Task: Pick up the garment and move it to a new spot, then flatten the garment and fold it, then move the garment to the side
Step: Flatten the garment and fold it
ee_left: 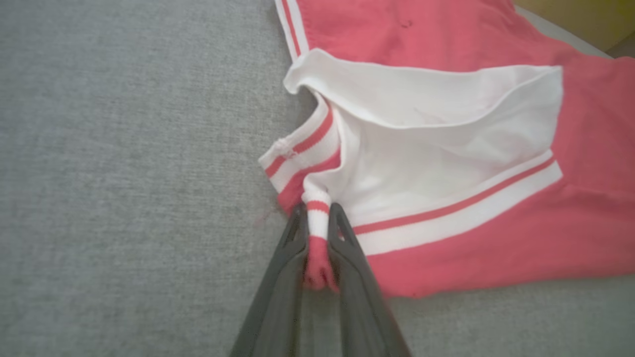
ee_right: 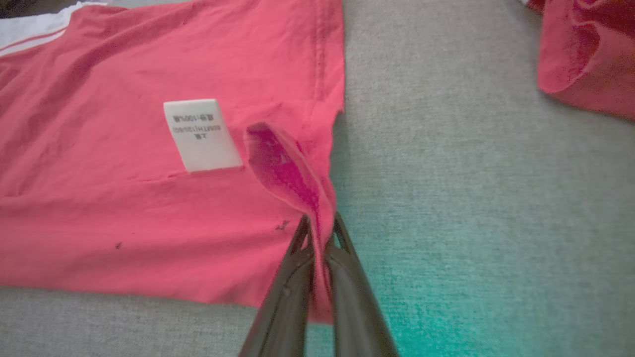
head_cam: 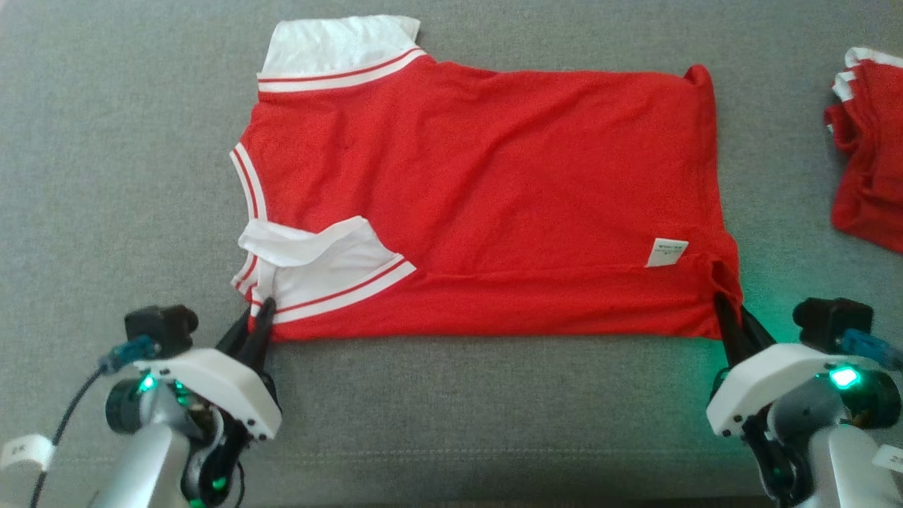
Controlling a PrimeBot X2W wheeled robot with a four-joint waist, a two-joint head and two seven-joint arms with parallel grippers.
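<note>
Red shirt (head_cam: 480,190) on grey fabric (head_cam: 106,176): your left gripper (head_cam: 266,308) clamps its striped trim (ee_left: 317,201), your right gripper (head_cam: 722,302) its hem (ee_right: 320,213).

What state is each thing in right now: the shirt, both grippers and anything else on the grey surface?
red shirt, spread mostly flat, near sleeve folded onto its body
left gripper, shut on the shirt's striped trim at the near edge
right gripper, shut on the shirt's near hem corner
care label, exposed, lying flat
second red garment, folded
</note>
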